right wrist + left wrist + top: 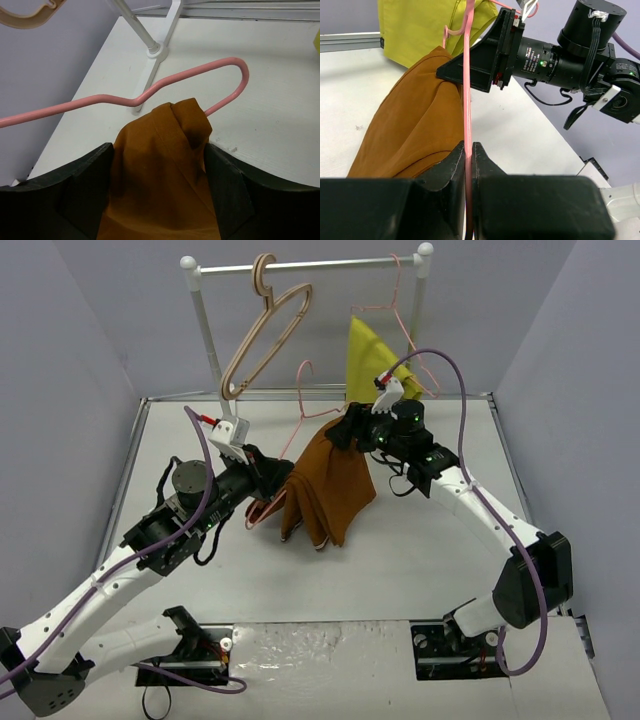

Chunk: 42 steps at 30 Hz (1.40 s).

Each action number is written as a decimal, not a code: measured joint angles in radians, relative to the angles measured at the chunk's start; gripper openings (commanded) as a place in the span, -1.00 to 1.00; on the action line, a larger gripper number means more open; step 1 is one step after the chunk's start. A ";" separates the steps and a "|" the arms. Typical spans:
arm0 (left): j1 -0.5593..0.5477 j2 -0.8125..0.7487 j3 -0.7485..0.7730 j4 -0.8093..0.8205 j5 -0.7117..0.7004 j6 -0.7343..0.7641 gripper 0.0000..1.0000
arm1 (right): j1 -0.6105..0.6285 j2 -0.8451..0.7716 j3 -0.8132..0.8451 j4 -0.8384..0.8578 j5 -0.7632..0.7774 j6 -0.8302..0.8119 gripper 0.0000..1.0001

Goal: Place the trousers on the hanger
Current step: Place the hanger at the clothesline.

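Observation:
The rust-brown trousers [325,488] hang bunched from my right gripper [352,430], their lower end resting on the table. In the right wrist view the cloth [155,190] fills the gap between the jaws of the right gripper [159,150], which grip its top fold. My left gripper [268,476] is shut on the thin pink hanger [303,392]. In the left wrist view the wire [467,90] runs up from the closed left gripper [468,146] beside the trousers [415,120]. The hanger's arm [235,70] curves behind the cloth. The waistband trim is hidden.
A white rail [300,265] at the back carries a beige wooden hanger [262,335] and a second pink hanger [398,300] with a mustard-yellow garment [370,355]. The rail's post foot [155,50] stands close by. Grey walls enclose the table [420,540].

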 measured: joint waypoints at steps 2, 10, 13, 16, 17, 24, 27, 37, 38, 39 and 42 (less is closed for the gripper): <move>0.000 0.000 0.000 0.005 0.002 0.000 -0.95 | -0.016 0.000 -0.003 0.000 -0.011 0.006 0.46; 0.000 0.000 -0.002 0.019 0.009 0.005 -0.95 | -0.024 -0.005 -0.005 -0.004 -0.018 0.023 0.81; 0.000 0.006 -0.002 0.038 0.014 0.006 -0.95 | -0.024 -0.025 -0.005 -0.019 -0.009 0.019 0.82; 0.000 0.026 -0.002 0.073 0.017 0.007 -0.95 | -0.024 -0.063 -0.005 -0.040 0.014 -0.002 0.81; 0.000 0.035 -0.002 0.085 0.018 0.008 -0.95 | -0.024 -0.076 -0.005 -0.046 0.024 -0.008 0.82; 0.004 0.099 -0.002 0.149 0.016 0.037 -0.95 | -0.025 -0.149 -0.005 -0.090 0.095 -0.036 1.00; 0.017 0.129 0.000 0.169 0.010 0.052 -0.95 | -0.025 -0.181 -0.010 -0.129 0.146 -0.053 1.00; 0.093 0.251 0.138 0.194 0.014 0.085 -0.95 | -0.037 -0.325 -0.045 -0.247 0.291 -0.103 1.00; 0.104 0.272 0.164 0.203 0.016 0.085 -0.95 | -0.037 -0.333 -0.047 -0.254 0.294 -0.105 1.00; 0.115 0.295 0.195 0.215 0.018 0.089 -0.95 | -0.037 -0.340 -0.049 -0.262 0.297 -0.106 1.00; 0.140 0.372 0.294 0.246 0.021 0.106 -0.95 | -0.037 -0.357 -0.057 -0.291 0.318 -0.107 1.00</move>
